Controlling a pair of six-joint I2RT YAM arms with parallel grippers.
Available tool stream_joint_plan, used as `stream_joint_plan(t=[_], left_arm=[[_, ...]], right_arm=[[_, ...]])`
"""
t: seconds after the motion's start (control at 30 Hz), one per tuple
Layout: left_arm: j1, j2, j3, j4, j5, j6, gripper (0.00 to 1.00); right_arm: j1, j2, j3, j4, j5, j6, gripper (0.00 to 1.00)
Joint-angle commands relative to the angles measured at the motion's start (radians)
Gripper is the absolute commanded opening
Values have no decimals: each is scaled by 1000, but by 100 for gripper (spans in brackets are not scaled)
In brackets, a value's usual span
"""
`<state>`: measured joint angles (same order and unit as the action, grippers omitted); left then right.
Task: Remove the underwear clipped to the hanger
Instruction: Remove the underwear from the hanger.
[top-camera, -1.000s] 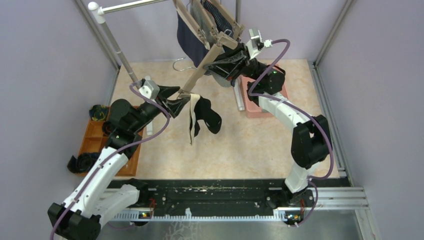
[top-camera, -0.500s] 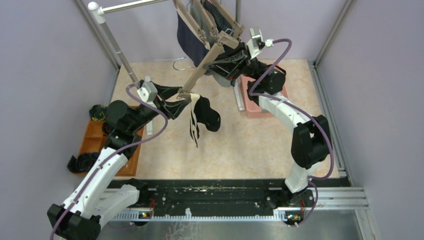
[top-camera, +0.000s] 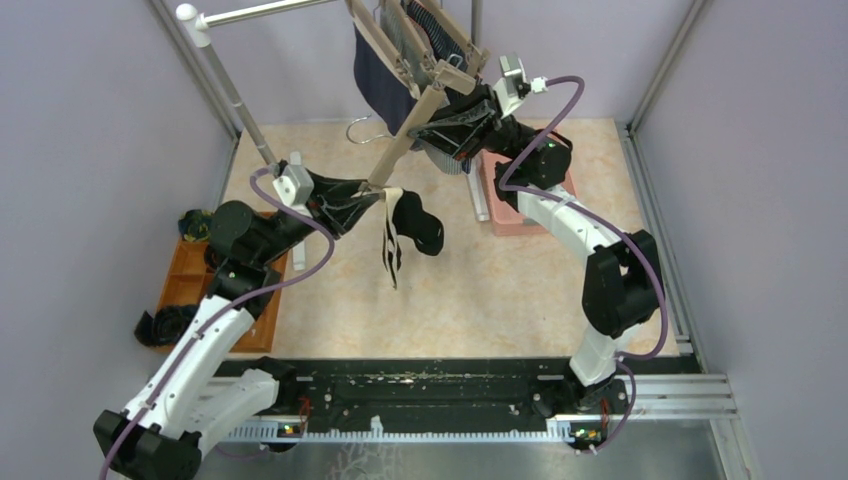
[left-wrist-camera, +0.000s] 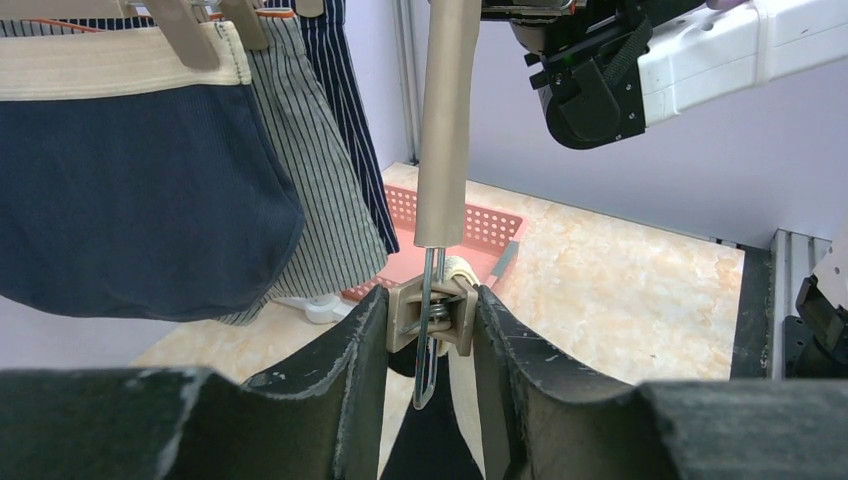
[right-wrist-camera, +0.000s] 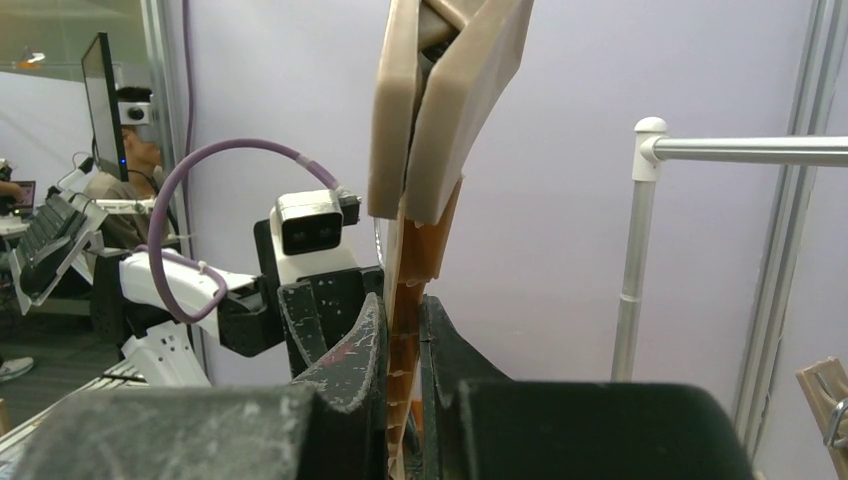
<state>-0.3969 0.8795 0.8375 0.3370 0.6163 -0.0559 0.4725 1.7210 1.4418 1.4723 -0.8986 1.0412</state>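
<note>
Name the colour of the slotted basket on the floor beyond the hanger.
Coral pink. The basket shows best in the left wrist view.

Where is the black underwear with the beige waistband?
In the top view, centre-left, the black underwear hangs from the clip at the hanger's low end, beside the left gripper.

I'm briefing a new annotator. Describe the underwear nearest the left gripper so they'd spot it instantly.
Follow the tilted beige hanger down from the rail to its low end, where the left gripper squeezes a clip. The underwear dangling there is the only black pair; the navy pair and striped pairs hang by the rail.
</note>
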Motion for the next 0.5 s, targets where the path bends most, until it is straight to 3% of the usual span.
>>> stream_joint_plan(t=[0.0, 0.27, 0.33, 0.47], left_arm=[[-1, 4, 5, 43, 38, -22, 39], [-1, 28, -9, 129, 39, -47, 14], [0, 31, -20, 159, 20, -65, 0], [0, 34, -44, 220, 11, -86, 0]], right_arm=[[-8, -53, 29, 40, 35, -3, 0], [-8, -57, 22, 43, 32, -2, 0], [-8, -57, 21, 44, 31, -3, 0], [-8, -55, 19, 42, 30, -4, 0]])
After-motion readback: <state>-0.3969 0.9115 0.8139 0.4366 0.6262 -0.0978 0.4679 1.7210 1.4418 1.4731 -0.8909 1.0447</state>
